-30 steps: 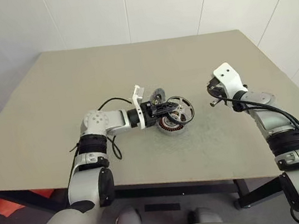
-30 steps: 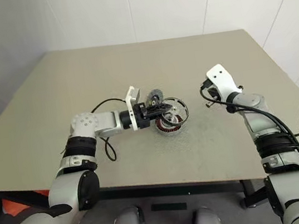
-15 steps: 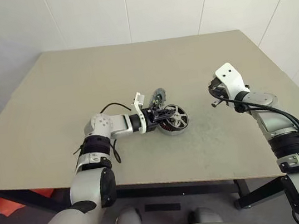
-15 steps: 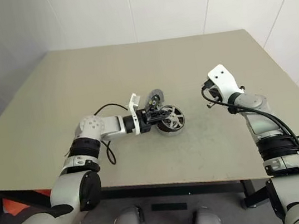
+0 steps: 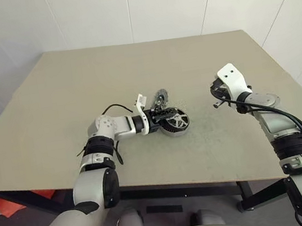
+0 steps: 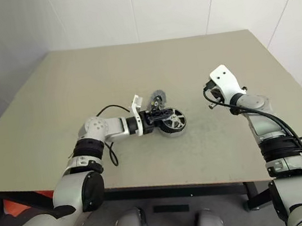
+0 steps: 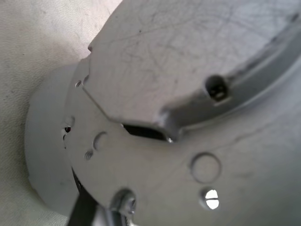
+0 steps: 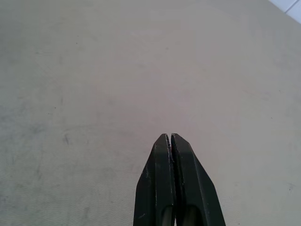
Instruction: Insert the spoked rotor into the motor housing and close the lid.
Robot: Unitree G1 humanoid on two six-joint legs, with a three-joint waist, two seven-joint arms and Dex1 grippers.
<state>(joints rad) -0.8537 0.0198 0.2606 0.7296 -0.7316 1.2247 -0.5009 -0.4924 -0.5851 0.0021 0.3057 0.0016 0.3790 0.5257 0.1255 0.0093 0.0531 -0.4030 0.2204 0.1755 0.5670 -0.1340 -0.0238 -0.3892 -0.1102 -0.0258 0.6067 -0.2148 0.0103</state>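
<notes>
The spoked rotor (image 5: 175, 121) sits on the motor housing (image 5: 168, 130) at the middle of the table (image 5: 53, 105). I cannot tell if the left gripper (image 5: 162, 114) beside it holds it. The right gripper (image 8: 171, 141), middle right, is pressed shut, empty.

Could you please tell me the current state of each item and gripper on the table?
spoked rotor: tilted on the motor housing, spoked face toward me.
motor housing: on the table, under the rotor, mostly covered.
lid: tilted on edge behind the rotor, not fitted.
left gripper: at the rotor's edge.
right gripper: shut, empty, above bare table.
</notes>
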